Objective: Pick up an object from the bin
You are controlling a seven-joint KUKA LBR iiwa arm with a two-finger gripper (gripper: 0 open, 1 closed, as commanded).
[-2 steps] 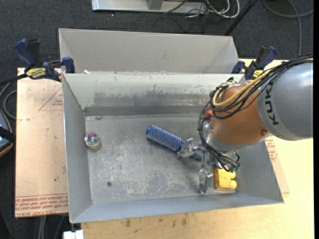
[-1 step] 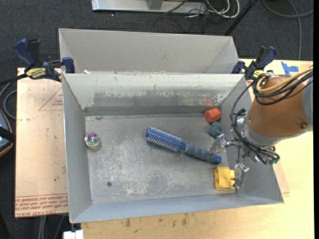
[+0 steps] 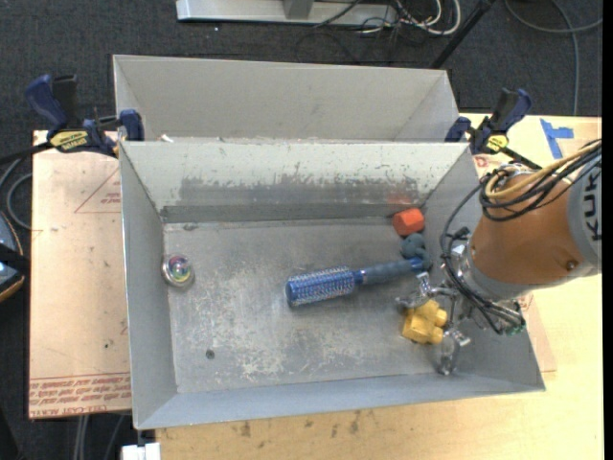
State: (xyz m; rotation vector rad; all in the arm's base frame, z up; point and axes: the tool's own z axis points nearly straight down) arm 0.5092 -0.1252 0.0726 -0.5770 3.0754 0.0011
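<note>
Grey bin point(image 3: 249, 348) has the pincer point(image 3: 441, 338) over a yellow lump point(image 3: 419, 329) at right.

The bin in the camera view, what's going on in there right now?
A robot arm reaches into the grey bin from the right. Its gripper is low in the near right corner, right at a small yellow thing; whether it grips it I cannot tell. A blue hairbrush lies in the middle, a small orange block by the back wall, a round shiny thing at the left.
</note>
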